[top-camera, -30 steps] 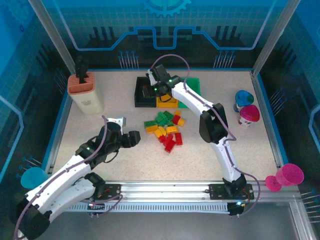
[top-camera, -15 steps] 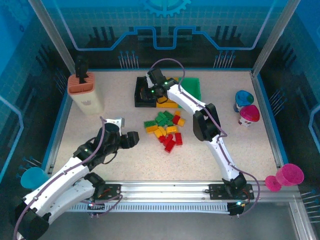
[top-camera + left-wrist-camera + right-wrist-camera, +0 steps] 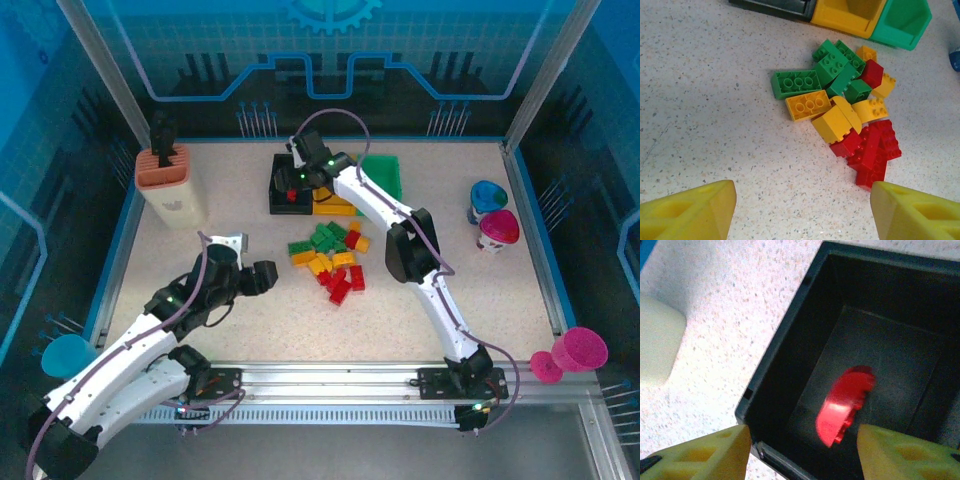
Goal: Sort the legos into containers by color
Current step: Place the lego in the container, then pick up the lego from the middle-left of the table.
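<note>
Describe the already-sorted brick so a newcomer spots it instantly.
At the table's far edge, find the black bin, leftmost of three. Inside it, under the right pincer, is a red brick, blurred. Unlike the bricks piled mid-table, it is in a bin.

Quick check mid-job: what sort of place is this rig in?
Most likely a robotics lab or demo cell, not a home: aluminium framing and blue printed backdrop panels enclose a speckled table, with toy legos piled in front of small sorting containers.
</note>
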